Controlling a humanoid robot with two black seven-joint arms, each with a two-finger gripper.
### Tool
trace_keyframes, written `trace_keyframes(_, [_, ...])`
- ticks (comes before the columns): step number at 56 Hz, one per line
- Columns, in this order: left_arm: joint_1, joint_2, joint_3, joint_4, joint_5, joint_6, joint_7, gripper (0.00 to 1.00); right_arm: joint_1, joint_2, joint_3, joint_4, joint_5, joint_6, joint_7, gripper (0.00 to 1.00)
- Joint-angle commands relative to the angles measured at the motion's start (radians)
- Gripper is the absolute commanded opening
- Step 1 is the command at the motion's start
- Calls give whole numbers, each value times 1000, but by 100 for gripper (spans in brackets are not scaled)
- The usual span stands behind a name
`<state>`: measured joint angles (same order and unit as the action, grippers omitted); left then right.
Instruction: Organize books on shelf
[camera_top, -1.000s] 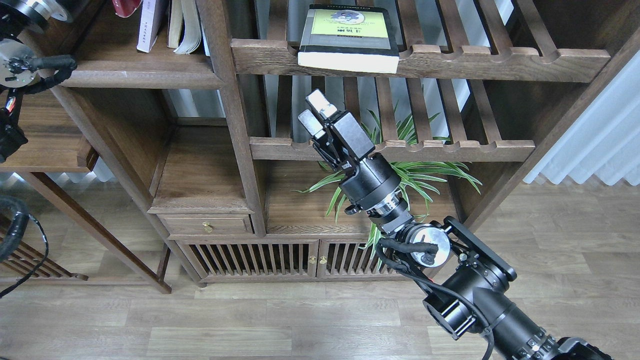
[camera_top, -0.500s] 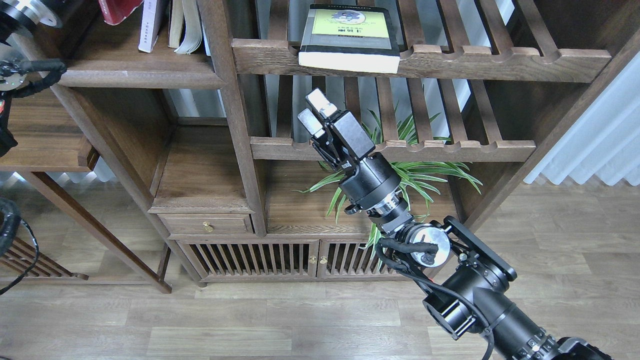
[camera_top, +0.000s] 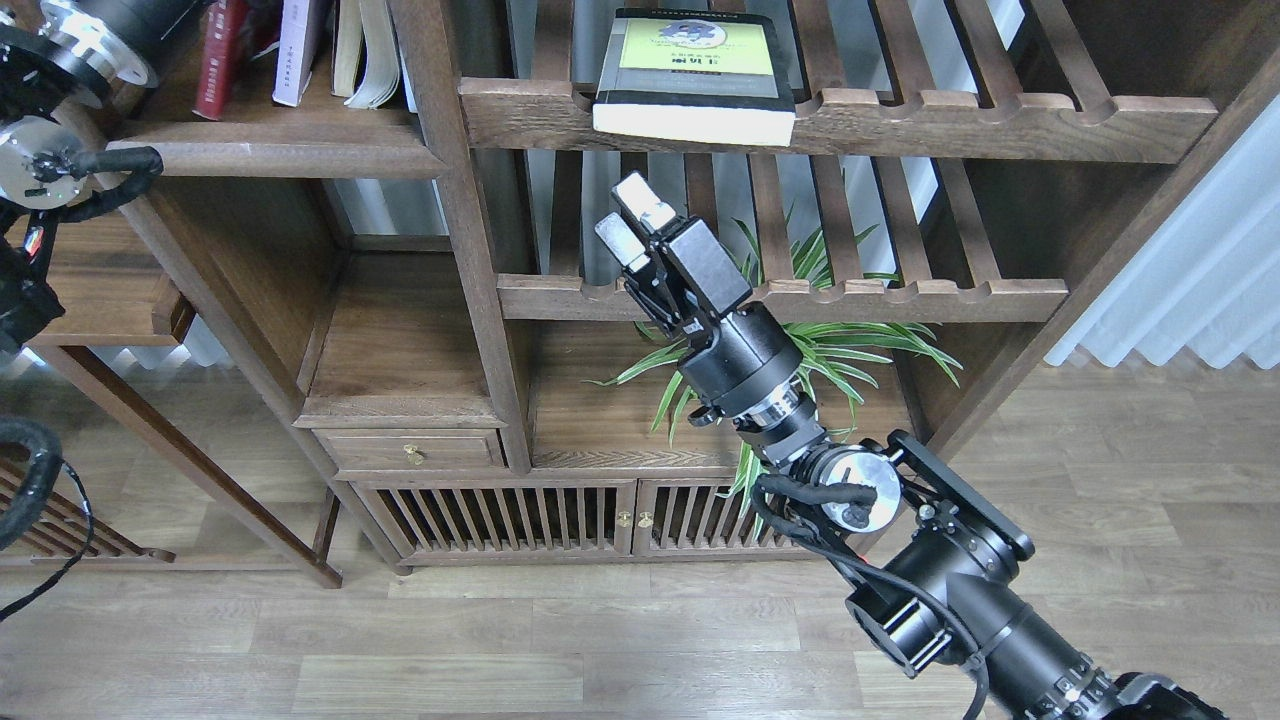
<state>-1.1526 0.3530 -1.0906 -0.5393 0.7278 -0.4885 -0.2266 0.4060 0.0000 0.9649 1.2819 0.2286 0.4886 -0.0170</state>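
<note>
The shelf (camera_top: 270, 160), a solid dark plank, is at the top left. On it the dark red book (camera_top: 215, 60) stands almost upright beside the pale lavender-white book (camera_top: 300, 50). The thick yellow-green and black book (camera_top: 695, 75) lies flat on the upper slatted shelf, overhanging its front rail. My left arm's wrist (camera_top: 95, 35) reaches up beside the red book; its gripper is cut off at the top edge. My right gripper (camera_top: 630, 218) is open and empty, pointing up, below the yellow-green book.
Cream books with fanned pages (camera_top: 365, 55) stand right of the lavender book. A wooden upright (camera_top: 470, 230) separates the two bays. A green plant (camera_top: 810, 345) sits behind my right arm, under the lower slatted shelf (camera_top: 900, 298). A low cabinet (camera_top: 500, 500) stands below, and a curtain (camera_top: 1190, 290) hangs at the right.
The dark red book has come down and left, from leaning at the top edge to standing on the shelf. My left arm shifted with it. My right arm has barely moved.
</note>
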Motion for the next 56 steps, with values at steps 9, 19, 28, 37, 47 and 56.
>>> trace_keyframes(9, [183,185,-20,-333,-100,0,10,90,8,0,0,-1,0,-50,11,100])
trace_keyframes(19, [307,267,-61,-533,-189,0,13,96,10,0,-2,-4,2,-117,52,100])
trace_keyframes(28, [439,307,-136,-688,-208,0,18,100,37,0,-2,-3,0,-170,62,100])
trace_keyframes(37, [539,310,-219,-709,-218,0,33,100,76,0,0,-3,0,-212,92,100])
trace_keyframes(47, [614,310,-288,-702,-229,0,55,100,114,0,23,-3,2,-242,114,100])
trace_keyframes(56, [645,310,-311,-703,-241,0,55,100,120,0,41,-6,2,-258,114,100])
